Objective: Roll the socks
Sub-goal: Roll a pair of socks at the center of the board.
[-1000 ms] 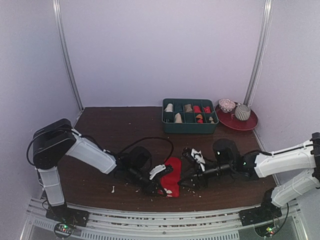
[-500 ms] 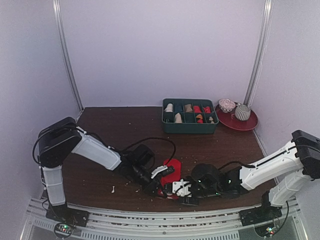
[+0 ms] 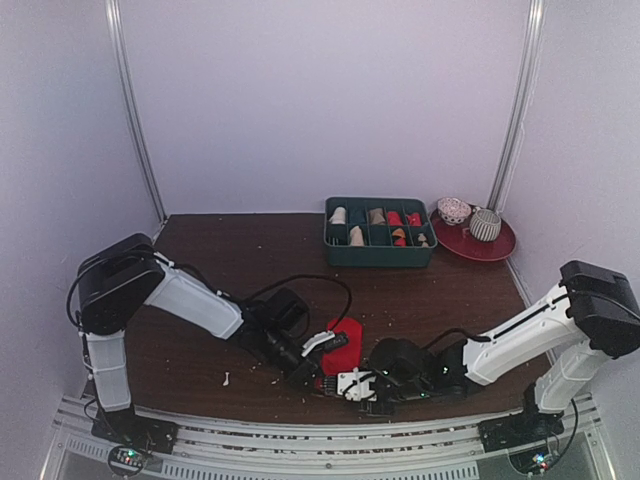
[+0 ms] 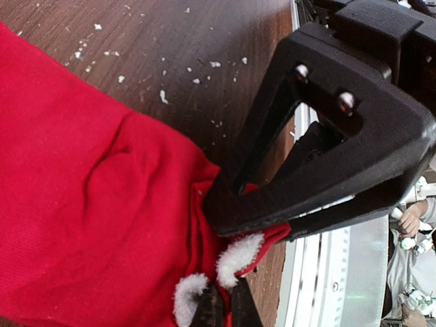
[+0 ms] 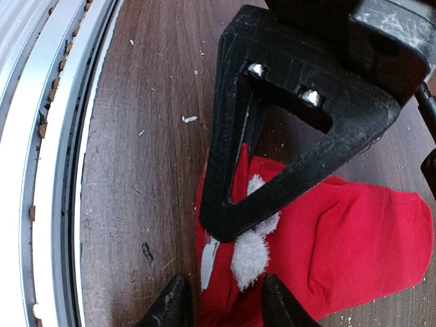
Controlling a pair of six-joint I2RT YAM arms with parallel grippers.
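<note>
- The bright red knitted sock (image 3: 345, 333) lies flat on the dark wood-grain table (image 5: 146, 136), at the middle of its near edge. Its whitish end points toward the near rail.
- The left gripper (image 4: 223, 303) is closed on that near end, pinching thin fabric beside the white fluffy tufts (image 5: 251, 259). We judge it is lifting the end so a roll can start.
- The right gripper (image 5: 223, 289) reaches in from the right, its jaws apart astride the same bunched end. We cannot tell whether they press it yet.
- The fabric is matte, finely ribbed and limp, and it creases where it is pinched.
- Pale lint specks (image 4: 163, 97) dot the wood.
- We see no second sock. The green compartment tray (image 3: 380, 259) stands well apart on the far side.
</note>
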